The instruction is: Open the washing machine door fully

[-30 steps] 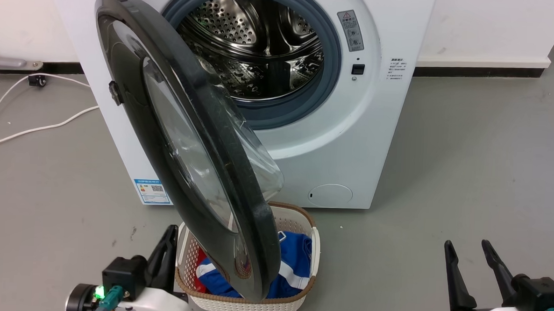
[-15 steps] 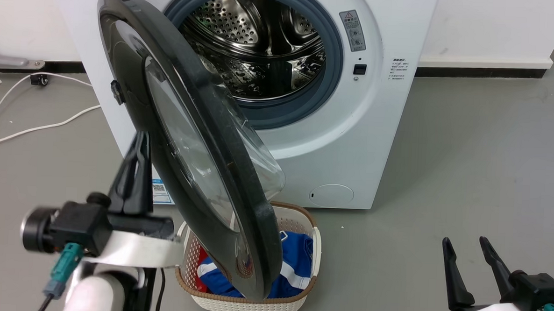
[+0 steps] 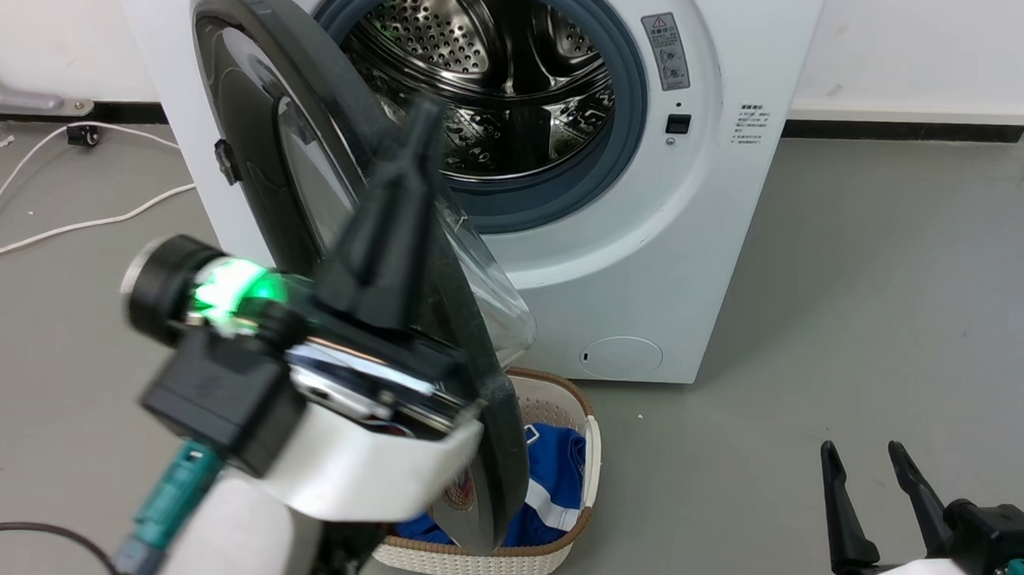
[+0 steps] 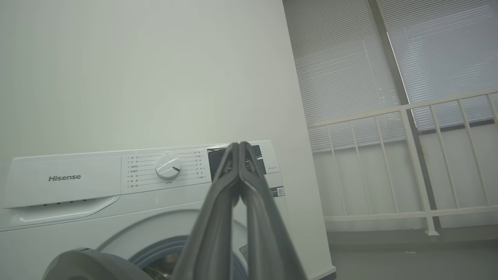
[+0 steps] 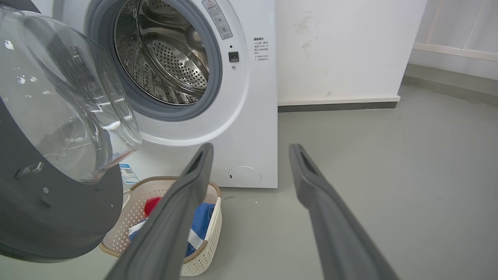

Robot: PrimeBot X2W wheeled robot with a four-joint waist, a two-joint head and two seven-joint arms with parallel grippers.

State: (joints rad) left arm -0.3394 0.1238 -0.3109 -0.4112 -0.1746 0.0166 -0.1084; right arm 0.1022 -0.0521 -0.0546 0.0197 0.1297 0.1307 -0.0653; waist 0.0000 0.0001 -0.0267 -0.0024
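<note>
The washing machine door (image 3: pixel 247 129), a glossy black disc with a bulging clear glass window (image 5: pixel 66 97), stands swung out on its left hinge, roughly edge-on to me. My left gripper (image 3: pixel 422 115) is raised in front of the door's rim with its fingers together, pointing up. In the left wrist view the shut left gripper (image 4: pixel 239 147) points at the control panel, with the door's rim (image 4: pixel 89 266) low on the left; I cannot tell whether they touch. My right gripper (image 3: pixel 862 454) rests open at the lower right, away from the machine (image 5: pixel 251 149).
The steel drum opening (image 3: pixel 486 79) with its grey rubber ring is uncovered. A white laundry basket (image 3: pixel 569 411) holding blue and red clothes sits on the floor under the door's lower edge. White cables (image 3: pixel 48 224) trail on the floor at left. A railing (image 4: pixel 408 155) stands right of the machine.
My left arm has risen from floor level beside the basket to in front of the door, fingers still shut. The door and right gripper have barely shifted; the camera moved slightly.
</note>
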